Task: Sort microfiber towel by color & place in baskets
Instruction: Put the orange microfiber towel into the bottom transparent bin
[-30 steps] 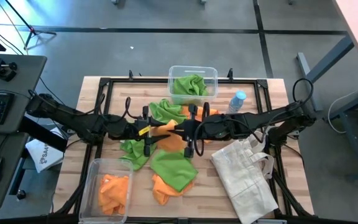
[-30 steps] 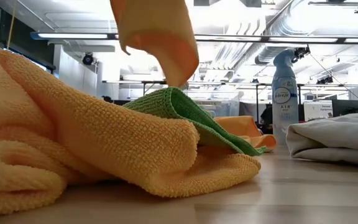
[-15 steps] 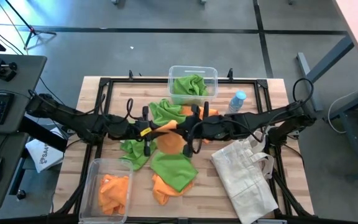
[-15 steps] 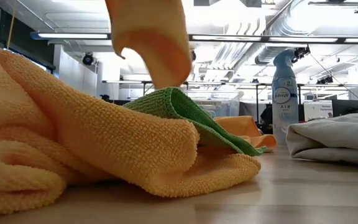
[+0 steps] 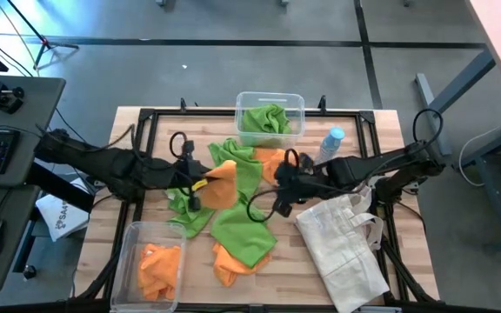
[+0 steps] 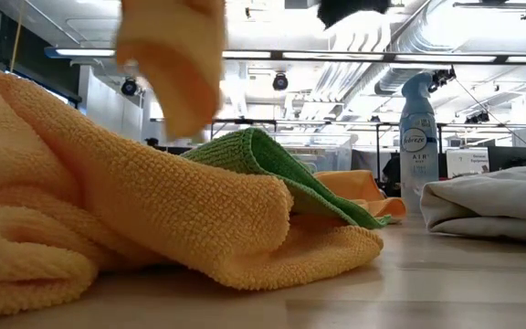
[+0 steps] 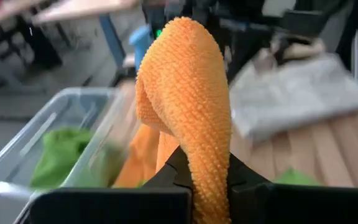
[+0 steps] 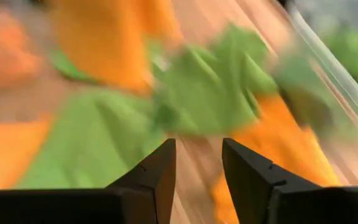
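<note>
Pinching an orange towel (image 7: 188, 99) in our left tool (image 5: 200, 183) — it dangles clear of the table pile. Just beside it, our right tool (image 8: 194, 168) hovers with fingers apart, nothing in them.

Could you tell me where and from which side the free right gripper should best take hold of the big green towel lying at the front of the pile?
Judging by the high view, pinch the green towel from straight above at its raised middle fold. It lies spread flat over an orange towel, so an edge grab might catch both. The right gripper is open beside it; the left gripper holds an orange cloth.
</note>
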Controlling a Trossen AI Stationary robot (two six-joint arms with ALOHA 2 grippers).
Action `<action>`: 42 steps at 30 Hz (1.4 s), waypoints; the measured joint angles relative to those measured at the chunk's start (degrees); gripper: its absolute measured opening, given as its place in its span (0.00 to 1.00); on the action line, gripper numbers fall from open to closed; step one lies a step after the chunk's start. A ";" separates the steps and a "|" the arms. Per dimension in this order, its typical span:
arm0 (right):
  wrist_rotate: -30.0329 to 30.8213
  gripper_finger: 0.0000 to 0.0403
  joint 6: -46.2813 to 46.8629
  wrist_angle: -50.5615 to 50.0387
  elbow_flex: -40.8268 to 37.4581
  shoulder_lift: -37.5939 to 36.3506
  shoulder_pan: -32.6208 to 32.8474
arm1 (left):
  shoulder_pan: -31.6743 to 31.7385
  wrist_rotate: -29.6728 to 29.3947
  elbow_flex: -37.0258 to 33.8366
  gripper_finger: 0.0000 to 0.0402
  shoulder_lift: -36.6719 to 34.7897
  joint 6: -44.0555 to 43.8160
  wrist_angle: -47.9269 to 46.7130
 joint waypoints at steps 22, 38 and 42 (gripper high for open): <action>13.80 0.33 6.67 -16.97 -0.02 0.15 3.84 | -22.62 6.95 33.68 0.00 16.03 -67.53 -58.57; 12.48 0.33 3.52 -16.79 -0.02 0.15 3.62 | -40.12 15.61 33.77 0.00 27.71 -91.62 -61.62; 11.99 0.33 3.83 -16.69 -0.02 0.15 3.62 | -40.12 22.42 33.74 0.00 31.20 -80.00 -62.58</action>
